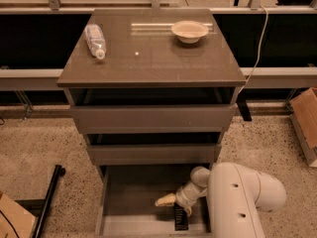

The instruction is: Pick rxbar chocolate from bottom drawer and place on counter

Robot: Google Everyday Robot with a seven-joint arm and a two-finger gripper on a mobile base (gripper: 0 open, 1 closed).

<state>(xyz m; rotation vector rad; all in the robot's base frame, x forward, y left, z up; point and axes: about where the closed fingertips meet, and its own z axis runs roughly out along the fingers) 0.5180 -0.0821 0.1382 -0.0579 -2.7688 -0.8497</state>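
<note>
One rxbar choc (pixel 181 218) by jaws, drawer (pixel 130 202)

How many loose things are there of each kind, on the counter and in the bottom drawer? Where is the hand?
bottle: 1, lying on the counter
bowl: 1, on the counter
rxbar chocolate: 1, in the bottom drawer
Total: 3
The hand is down inside the bottom drawer, right by the rxbar chocolate.

one high view, looking down at counter (pixel 158 58), pincer (pixel 176 206) in bottom drawer (pixel 131 197)
</note>
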